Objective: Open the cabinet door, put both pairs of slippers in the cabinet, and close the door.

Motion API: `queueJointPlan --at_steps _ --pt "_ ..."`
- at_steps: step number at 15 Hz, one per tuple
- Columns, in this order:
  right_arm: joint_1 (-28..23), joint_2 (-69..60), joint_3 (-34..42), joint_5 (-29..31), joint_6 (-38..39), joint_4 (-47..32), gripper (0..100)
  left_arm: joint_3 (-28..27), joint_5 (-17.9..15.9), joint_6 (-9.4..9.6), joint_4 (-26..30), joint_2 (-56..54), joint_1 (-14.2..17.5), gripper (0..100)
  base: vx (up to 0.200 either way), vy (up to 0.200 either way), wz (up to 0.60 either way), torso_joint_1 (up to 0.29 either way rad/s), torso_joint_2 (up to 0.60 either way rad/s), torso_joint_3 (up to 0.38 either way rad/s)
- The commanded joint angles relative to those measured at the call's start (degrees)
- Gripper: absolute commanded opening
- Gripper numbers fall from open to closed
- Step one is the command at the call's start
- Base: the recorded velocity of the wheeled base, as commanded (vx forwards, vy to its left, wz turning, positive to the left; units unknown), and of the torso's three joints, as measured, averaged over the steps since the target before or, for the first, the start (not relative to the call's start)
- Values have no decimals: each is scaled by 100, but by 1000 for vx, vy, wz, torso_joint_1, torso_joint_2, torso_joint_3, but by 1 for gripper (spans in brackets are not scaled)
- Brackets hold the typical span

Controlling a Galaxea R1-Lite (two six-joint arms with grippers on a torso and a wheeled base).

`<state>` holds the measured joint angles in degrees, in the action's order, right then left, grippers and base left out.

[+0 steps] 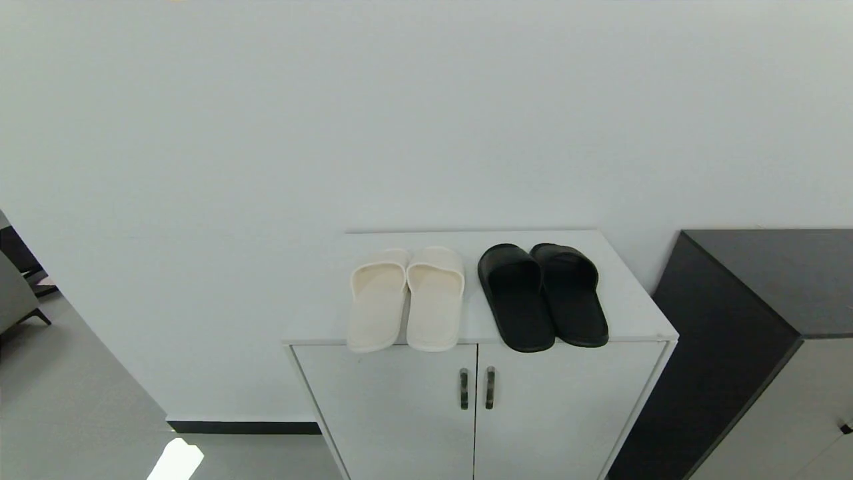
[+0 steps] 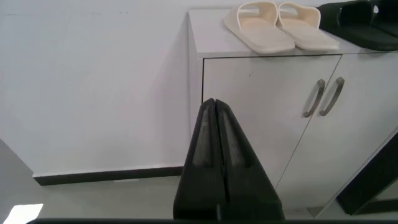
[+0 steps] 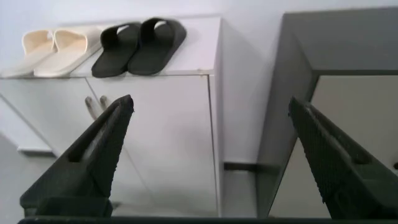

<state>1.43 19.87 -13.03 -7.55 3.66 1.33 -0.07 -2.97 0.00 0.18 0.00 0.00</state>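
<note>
Two slipper pairs atop shut cabinet (image 1: 386, 407): white pair (image 1: 405, 300) on left half, black pair (image 1: 543, 297) on right. Your left tool (image 2: 215, 106) pinched closed, low before cabinet; right tool (image 3: 209, 104) spread wide, facing cabinet's right corner.

Atop the cabinet (image 1: 630, 313), the left pair of slippers (image 1: 405, 300) lies beside the right pair (image 1: 543, 297), heels seemingly overhanging its front.

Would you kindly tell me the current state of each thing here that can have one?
cabinet doors, both shut
white slippers, on the cabinet top, heels at its front edge
black slippers, beside them on the cabinet top
left gripper, shut
right gripper, open
</note>
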Motion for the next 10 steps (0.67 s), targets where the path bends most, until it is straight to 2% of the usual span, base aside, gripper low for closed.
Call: queueJointPlan --at_steps 1,3,7,10 --pt "394 1959 -314 -116 30 676 100 -1 -1 0 -1 0 0 0 0 0 0 0 0 0" --pt "912 2996 -736 166 91 1159 100 -1 -1 0 -1 0 0 0 0 0 0 0 0 0" --pt "2705 4561 -1940 1414 1014 1361 100 -1 -1 0 -1 0 0 0 0 0 0 0 0 0" --pt "3101 5466 -2511 1713 1058 1423 100 -1 -10 9 -1 0 0 0 0 0 0 0 0 0"
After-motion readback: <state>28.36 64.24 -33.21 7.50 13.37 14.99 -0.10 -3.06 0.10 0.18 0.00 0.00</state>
